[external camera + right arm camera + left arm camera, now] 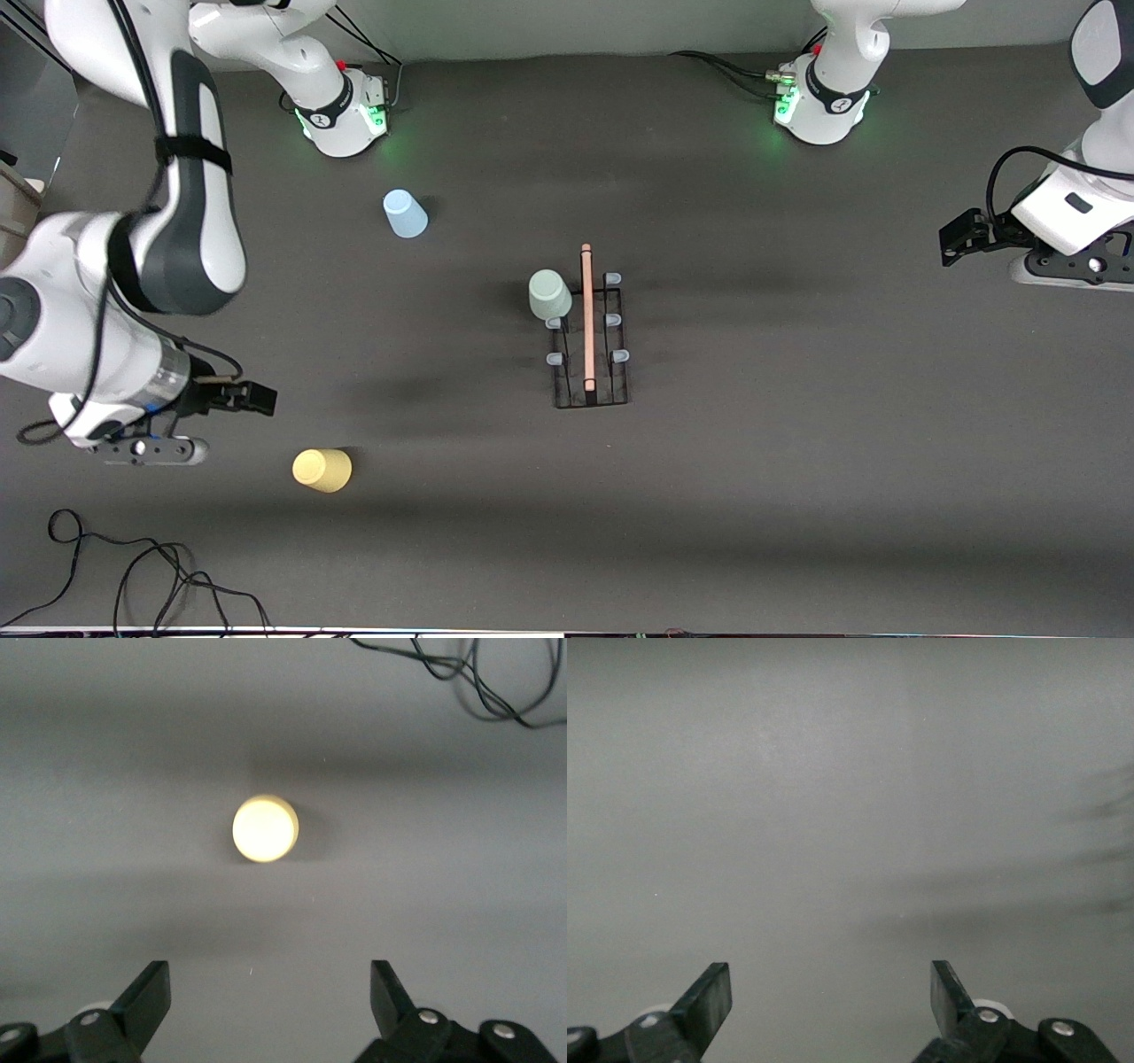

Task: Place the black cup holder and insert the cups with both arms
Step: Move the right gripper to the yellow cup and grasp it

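The thin black wire cup holder (591,341) stood mid-surface, a pale green plastic cup (549,294) upended on one peg. The right end effector (266,1001) hung wide above the inverted yellow cup (322,470); the left end effector (831,1001) waited, wide, over bare surface (797,443). A light blue cup (405,214) sat near the right arm's base.

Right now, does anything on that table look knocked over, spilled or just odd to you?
Nothing looks spilled or broken. The black cup holder stands squarely mid-table with the pale green cup already on a peg. The light blue cup and yellow cup stand upside down on the table, still waiting. Both grippers are open.
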Motion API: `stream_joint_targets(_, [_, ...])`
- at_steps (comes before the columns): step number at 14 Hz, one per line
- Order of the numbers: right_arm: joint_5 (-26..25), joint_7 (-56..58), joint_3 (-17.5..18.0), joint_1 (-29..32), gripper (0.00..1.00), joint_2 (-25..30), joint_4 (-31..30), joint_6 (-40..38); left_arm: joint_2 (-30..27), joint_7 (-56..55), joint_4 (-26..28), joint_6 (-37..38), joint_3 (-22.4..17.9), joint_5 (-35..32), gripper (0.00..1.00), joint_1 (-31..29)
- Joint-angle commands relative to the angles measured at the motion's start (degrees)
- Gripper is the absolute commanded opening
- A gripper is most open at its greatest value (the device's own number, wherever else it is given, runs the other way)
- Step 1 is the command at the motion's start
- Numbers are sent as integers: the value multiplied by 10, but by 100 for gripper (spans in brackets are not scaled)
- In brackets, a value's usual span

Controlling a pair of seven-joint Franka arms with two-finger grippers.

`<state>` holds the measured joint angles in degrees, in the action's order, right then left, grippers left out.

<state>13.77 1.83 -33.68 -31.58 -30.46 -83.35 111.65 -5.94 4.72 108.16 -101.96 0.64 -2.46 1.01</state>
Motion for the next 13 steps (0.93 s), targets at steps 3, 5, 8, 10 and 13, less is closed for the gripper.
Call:
stream_joint_targets(3, [120,98,3,14,100,-114,9,115,-11,12,-1,10,-2,7,100,-1])
stream_joint_targets(5, [157,133,3,21,100,-150,9,152,-17,12,-2,23,-2,7,100,-1])
stream_joint_targets(8, [161,135,5,21,100,-186,9,189,-23,11,-2,26,-1,7,100,-1])
stream_joint_targets(10, [173,136,24,31,100,-190,8,197,-25,10,-3,26,-1,7,100,-1])
stream_joint_targets(13, [177,136,26,36,35,-195,9,198,-25,9,-8,26,-1,6,100,-1])
